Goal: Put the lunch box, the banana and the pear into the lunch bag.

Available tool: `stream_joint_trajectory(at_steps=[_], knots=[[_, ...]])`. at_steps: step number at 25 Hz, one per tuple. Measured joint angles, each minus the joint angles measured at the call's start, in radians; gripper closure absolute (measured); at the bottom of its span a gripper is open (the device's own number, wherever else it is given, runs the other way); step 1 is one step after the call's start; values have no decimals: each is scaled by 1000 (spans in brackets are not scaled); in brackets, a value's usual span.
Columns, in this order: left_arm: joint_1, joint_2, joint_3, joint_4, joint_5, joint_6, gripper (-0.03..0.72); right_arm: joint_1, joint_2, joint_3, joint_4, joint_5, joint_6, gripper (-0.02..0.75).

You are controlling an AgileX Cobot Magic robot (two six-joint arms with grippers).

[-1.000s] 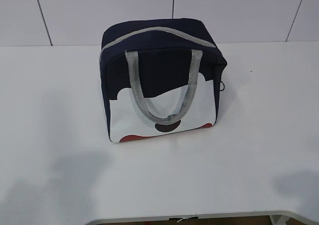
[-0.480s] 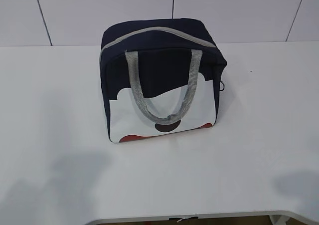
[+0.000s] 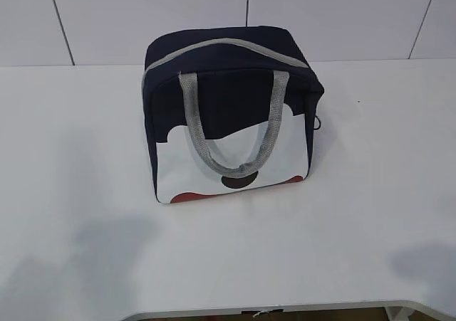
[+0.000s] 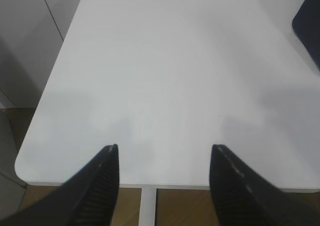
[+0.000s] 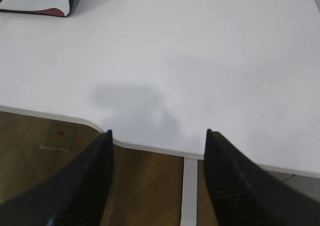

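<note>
Lunch bag [image 3: 231, 114] stands upright, white-and-red panel facing the camera.

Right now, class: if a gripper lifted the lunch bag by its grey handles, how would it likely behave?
The lunch bag is fabric, so its walls would probably sag somewhat. Its grey handles droop against the front panel, so they look floppy and would need scooping up. Standing zipped, boxy and upright, it seems unlikely to tip when nudged.

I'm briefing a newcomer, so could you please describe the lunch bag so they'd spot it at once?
On the white table, toward the back near the wall, stands the lunch bag. It is a navy box with grey handles, a grey zipper over the top and a white-and-red front panel, and nothing else stands near it.
</note>
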Motion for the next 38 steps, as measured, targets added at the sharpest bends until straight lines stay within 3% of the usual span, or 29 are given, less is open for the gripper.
stream_joint_trajectory(at_steps=[38], knots=[[0,0,0,0,0,0,274,0,0,0,0,0,0,262]])
